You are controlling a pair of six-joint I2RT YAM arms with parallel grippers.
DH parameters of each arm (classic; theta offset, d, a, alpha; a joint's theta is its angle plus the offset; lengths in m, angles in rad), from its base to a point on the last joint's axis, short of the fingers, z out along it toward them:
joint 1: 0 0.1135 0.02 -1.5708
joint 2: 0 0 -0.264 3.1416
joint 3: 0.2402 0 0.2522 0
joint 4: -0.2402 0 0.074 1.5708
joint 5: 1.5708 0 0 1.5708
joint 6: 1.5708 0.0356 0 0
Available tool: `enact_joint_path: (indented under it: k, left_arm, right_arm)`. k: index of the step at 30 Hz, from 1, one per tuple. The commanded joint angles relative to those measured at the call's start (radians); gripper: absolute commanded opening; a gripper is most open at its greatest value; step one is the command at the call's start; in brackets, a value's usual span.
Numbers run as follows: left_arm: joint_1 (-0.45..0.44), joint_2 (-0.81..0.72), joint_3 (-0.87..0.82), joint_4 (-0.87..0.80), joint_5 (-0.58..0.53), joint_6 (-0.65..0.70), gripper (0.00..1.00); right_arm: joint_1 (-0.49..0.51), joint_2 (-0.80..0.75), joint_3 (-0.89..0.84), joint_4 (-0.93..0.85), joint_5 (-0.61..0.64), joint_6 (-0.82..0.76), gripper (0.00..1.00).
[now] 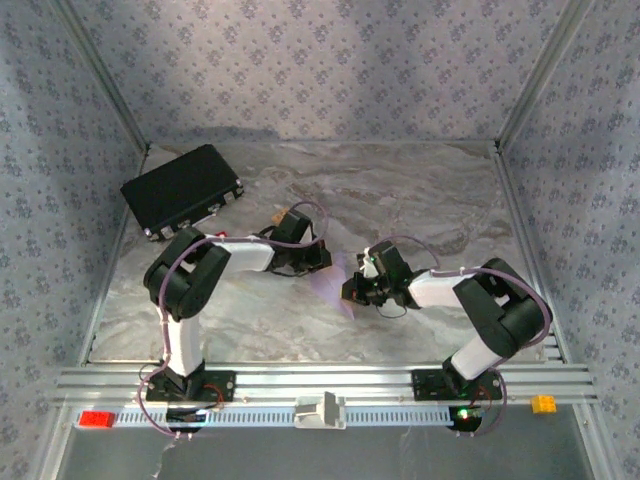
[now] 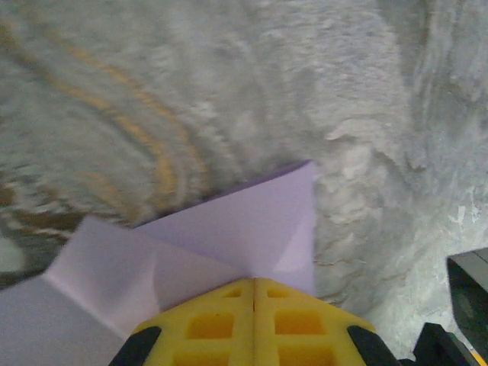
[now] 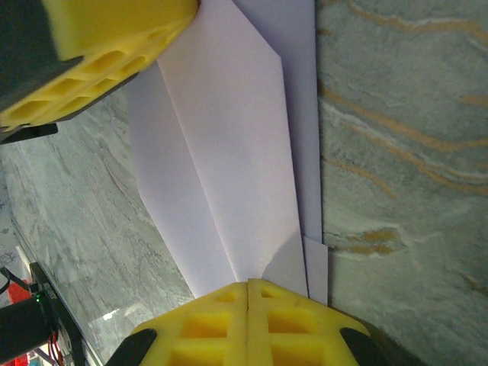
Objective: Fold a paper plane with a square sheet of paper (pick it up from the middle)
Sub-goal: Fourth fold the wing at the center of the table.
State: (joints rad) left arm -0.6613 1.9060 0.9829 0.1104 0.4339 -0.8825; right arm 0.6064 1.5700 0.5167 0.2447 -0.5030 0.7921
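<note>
The pale lilac sheet of paper (image 1: 336, 280) lies on the marble table between my two grippers, folded into long overlapping flaps like a narrow paper plane (image 3: 229, 152). My left gripper (image 1: 318, 258) is shut, its yellow tips (image 2: 254, 280) set on the paper (image 2: 229, 229) where the creases meet. My right gripper (image 1: 352, 288) is also shut, with its tips (image 3: 248, 284) on the other end of the paper along a lengthwise crease. The left gripper's yellow fingers (image 3: 99, 53) rest on the far end in the right wrist view. I see no paper between either pair of jaws.
A black case (image 1: 182, 188) lies at the back left of the table. On the front rail sit a small red block (image 1: 97, 419), a white piece (image 1: 320, 411) and a small yellow-orange block (image 1: 543, 404). Patterned walls enclose three sides.
</note>
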Motion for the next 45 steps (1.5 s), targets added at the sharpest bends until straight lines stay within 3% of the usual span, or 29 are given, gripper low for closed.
enact_joint_path:
  k: [1,8,14,19,36,45]
  left_arm:
    - [0.021,0.018,-0.031,0.031,0.011,-0.008,0.02]
    - [0.023,0.027,-0.050,0.046,0.015,-0.003,0.01]
    - [0.023,0.031,-0.047,0.046,0.016,-0.001,0.01]
    - [0.026,0.032,-0.046,0.043,0.017,0.001,0.01]
    - [0.037,0.048,-0.051,0.045,0.014,-0.006,0.01]
    - [0.039,0.038,-0.056,0.045,0.012,-0.006,0.00]
  right_arm:
    - [-0.001,-0.010,0.012,-0.141,0.005,-0.002,0.00]
    - [0.021,0.005,0.118,-0.141,-0.006,0.009,0.00]
    - [0.035,0.116,0.210,-0.143,0.022,0.012,0.00]
    - [0.048,0.173,0.185,-0.125,0.016,0.023,0.00]
    - [0.106,-0.146,-0.174,-0.074,0.027,0.075,0.04]
    - [0.137,-0.334,-0.237,-0.213,0.052,0.081,0.04]
